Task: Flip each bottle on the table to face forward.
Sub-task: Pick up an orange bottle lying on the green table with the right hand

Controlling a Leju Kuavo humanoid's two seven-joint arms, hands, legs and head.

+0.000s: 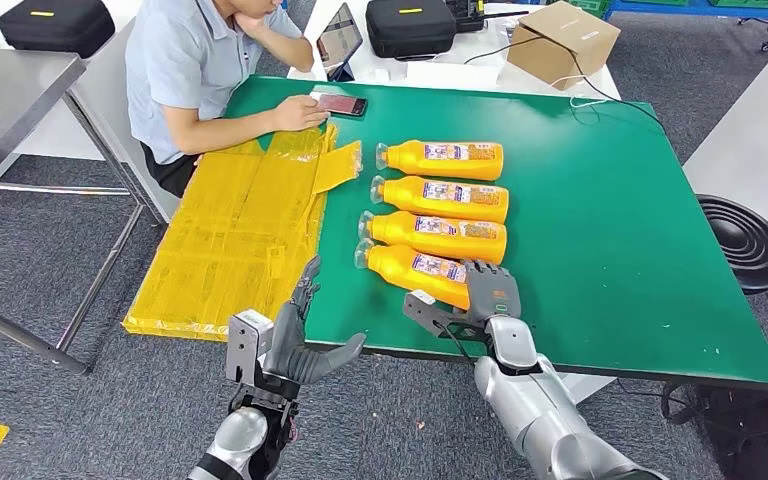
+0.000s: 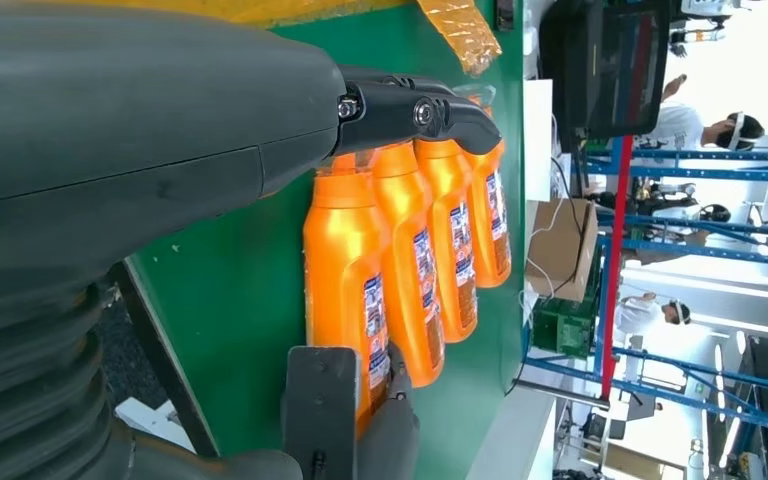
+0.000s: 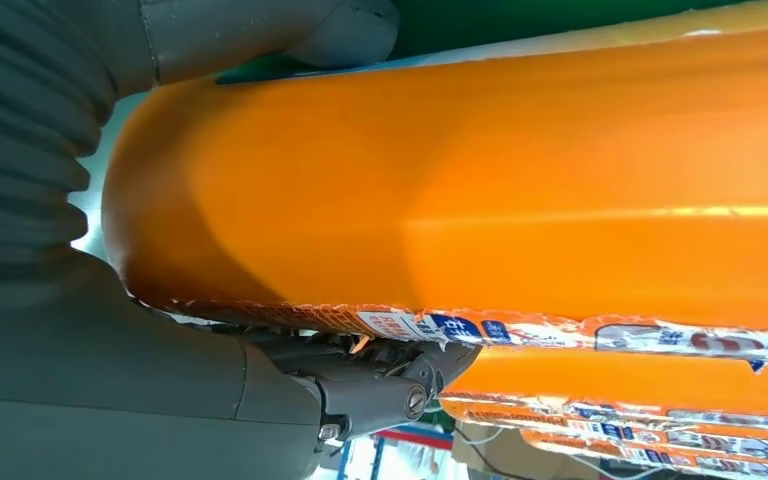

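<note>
Four orange bottles lie on their sides in a row on the green worktop [image 1: 610,230]. Each has a clear cap and a label with blue and white on it, facing up. The nearest bottle [image 1: 415,270] lies a little tilted, with its cap pointing toward the yellow sheet [image 1: 240,230]. The right hand [image 1: 480,300] grips the bottom end of this bottle, with its fingers wrapped around it. The next bottle [image 1: 435,232] lies just beside it. The left hand [image 1: 305,345] hovers off the near edge of the worktop, fingers apart, holding nothing. A person [image 1: 200,70] sits at the far side with a phone [image 1: 340,104].
</note>
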